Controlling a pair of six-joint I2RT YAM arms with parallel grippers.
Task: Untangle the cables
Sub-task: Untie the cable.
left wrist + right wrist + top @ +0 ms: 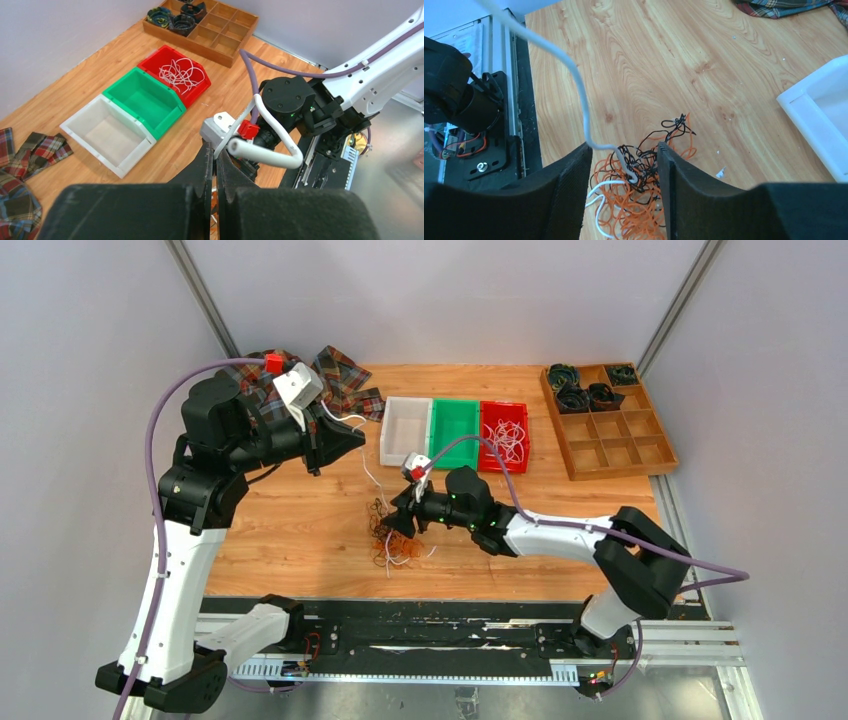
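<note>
On the orange-brown wooden surface (300,520), loose wire at lower centre. Directly above: right claw (624,147), spread open, straddling the tangle of thin orange, black and white cables (644,195). Upper left: left claw (357,441), pinched shut on one white cable (574,75) slanting up-left from the tangle. Nearer arm: right.

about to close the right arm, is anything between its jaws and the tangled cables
Nothing visible blocks it. The right gripper has its jaws open directly over the tangled cables. Only the white cable, pinched by the shut left gripper, rises from the pile beside one jaw.
</note>
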